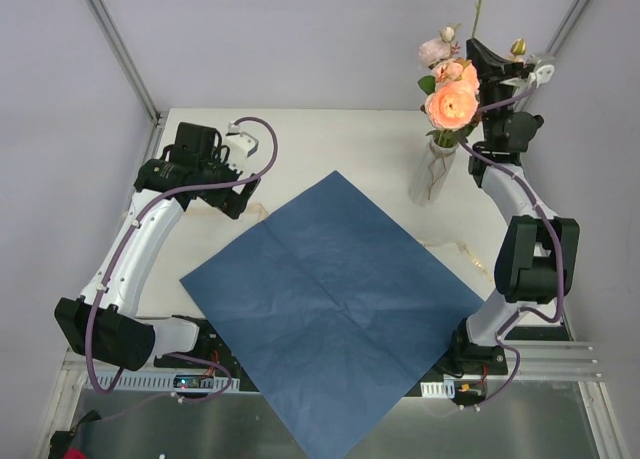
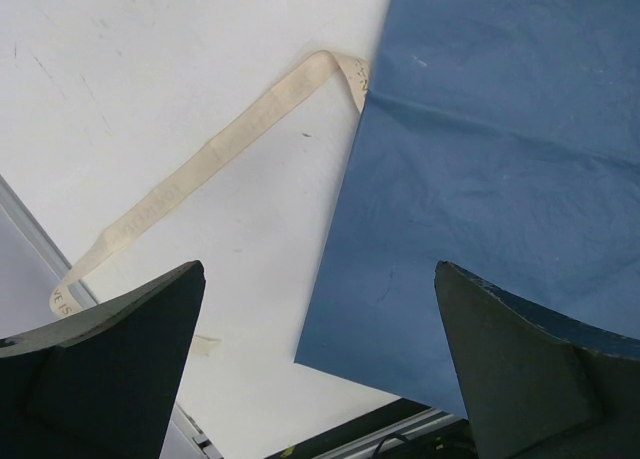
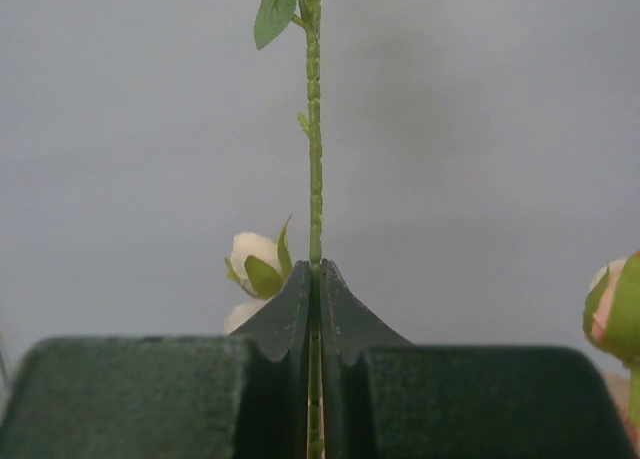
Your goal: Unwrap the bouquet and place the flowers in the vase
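Well to the left, the left gripper (image 1: 232, 194) hangs tilted down over the table (image 1: 330, 139), jaws spread wide with nothing between them. Under it the cream ribbon (image 2: 210, 154) lies loose, one end meeting the edge of the blue paper (image 1: 330, 299). That paper lies flat and unfolded across the middle, bare of stems. Off its far right edge, near but apart, the vase (image 1: 432, 174) stands upright with several of the flowers (image 1: 452, 97) in its mouth, blooms crowded above the rim. Furthest right, the right gripper (image 1: 478, 51) is raised just above and behind those blooms, pinched tight on one thin green stem (image 3: 315, 159). The stem's long axis runs straight out of the jaws; which end carries the bloom I cannot tell. By my reading the right arm is far the nearer. The vase mouth lies below the gripper and slightly to the arm's own left, so the stem should go down nearly vertical. That arm stands reared, elbow bent, wrist high.
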You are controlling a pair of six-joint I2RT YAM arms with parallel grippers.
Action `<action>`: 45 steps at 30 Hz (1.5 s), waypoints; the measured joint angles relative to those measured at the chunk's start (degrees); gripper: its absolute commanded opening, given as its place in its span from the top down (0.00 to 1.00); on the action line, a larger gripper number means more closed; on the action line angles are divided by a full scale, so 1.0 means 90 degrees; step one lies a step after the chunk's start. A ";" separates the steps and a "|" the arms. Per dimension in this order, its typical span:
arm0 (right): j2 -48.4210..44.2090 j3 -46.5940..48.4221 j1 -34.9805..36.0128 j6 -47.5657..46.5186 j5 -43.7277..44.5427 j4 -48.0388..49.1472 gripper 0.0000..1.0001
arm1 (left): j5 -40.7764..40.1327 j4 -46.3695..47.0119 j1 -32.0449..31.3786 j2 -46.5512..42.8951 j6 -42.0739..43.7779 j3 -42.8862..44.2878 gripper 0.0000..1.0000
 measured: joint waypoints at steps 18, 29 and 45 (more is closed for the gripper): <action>-0.2244 -0.1450 0.0493 -0.1341 0.0243 -0.0916 0.55 | 0.0010 -0.0012 0.0000 0.0000 0.0044 0.0039 0.01; -0.3920 -0.1496 0.0583 -0.1683 0.1090 -0.3521 0.02 | 0.0061 -0.0036 0.0000 0.0000 -0.0005 0.0299 0.01; -0.4801 0.0095 0.0588 -0.1122 0.3529 -0.9636 0.04 | 0.0437 0.0046 0.0000 0.0559 -0.0588 0.1015 0.01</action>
